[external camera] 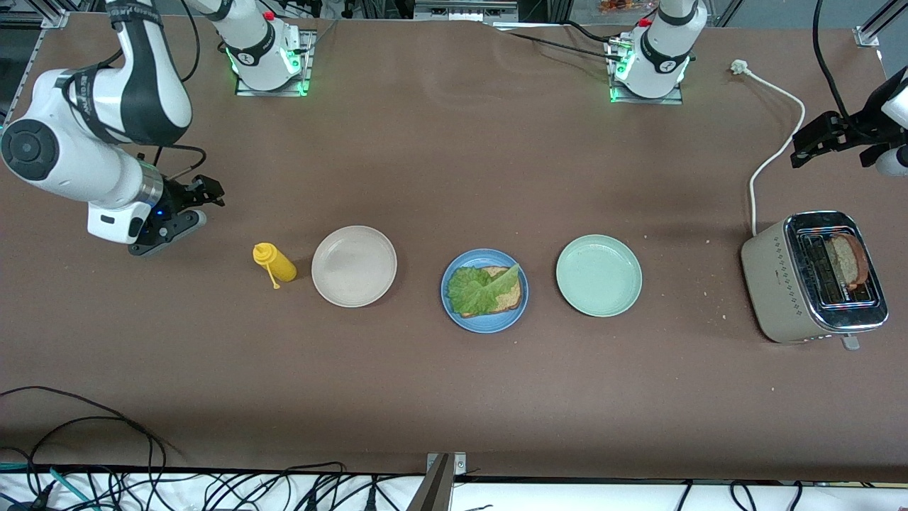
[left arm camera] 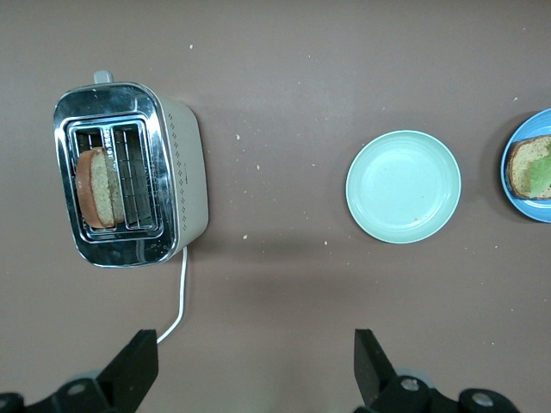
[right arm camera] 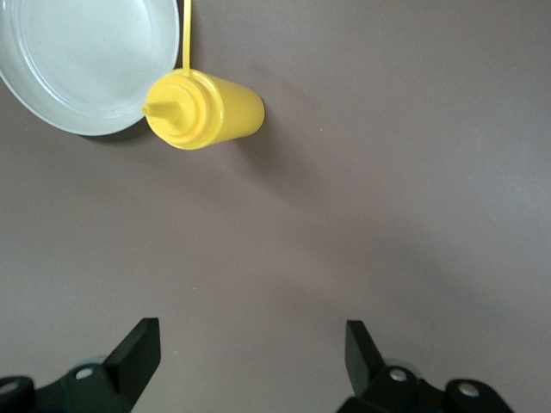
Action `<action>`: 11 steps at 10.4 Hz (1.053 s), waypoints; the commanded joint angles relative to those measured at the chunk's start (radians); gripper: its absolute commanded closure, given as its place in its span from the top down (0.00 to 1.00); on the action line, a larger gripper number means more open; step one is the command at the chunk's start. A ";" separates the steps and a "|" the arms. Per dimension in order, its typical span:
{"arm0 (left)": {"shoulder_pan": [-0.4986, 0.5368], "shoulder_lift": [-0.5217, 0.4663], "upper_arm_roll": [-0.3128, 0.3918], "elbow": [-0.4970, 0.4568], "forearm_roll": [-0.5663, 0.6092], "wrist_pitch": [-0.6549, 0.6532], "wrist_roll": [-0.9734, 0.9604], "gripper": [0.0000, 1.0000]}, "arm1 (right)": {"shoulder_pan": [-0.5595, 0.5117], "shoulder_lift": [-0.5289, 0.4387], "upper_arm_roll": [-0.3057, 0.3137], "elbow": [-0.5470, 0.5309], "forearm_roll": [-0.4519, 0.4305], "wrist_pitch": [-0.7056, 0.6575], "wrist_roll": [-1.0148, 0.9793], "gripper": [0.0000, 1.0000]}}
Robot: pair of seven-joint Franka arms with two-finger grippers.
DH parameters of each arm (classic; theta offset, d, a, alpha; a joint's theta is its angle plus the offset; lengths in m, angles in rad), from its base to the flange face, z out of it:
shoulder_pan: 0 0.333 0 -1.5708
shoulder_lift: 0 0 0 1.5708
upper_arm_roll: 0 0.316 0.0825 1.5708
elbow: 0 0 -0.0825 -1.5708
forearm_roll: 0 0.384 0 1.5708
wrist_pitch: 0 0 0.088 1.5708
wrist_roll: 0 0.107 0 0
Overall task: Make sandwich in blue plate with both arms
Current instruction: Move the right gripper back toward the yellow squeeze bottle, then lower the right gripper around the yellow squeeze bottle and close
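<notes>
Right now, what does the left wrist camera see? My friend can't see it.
A toaster with one slice of bread in a slot sits on a brown table. Beside it are an empty pale green plate and the edge of a blue plate. The left gripper hangs open above bare table.

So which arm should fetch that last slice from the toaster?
Probably the left: its open left gripper hangs just by the toaster holding the bread slice. The open right gripper is moving near the yellow bottle.
</notes>
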 commanded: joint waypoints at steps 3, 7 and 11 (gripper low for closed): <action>-0.006 -0.003 -0.006 0.006 0.035 -0.010 -0.007 1.00 | -0.073 0.139 -0.023 -0.038 0.400 0.090 -0.569 0.95; -0.006 -0.003 -0.005 0.006 0.035 -0.010 -0.007 1.00 | -0.140 0.285 -0.023 -0.001 0.788 0.080 -1.071 1.00; -0.006 -0.001 -0.005 0.006 0.035 -0.010 -0.007 1.00 | -0.157 0.369 -0.021 0.020 1.007 -0.018 -1.325 1.00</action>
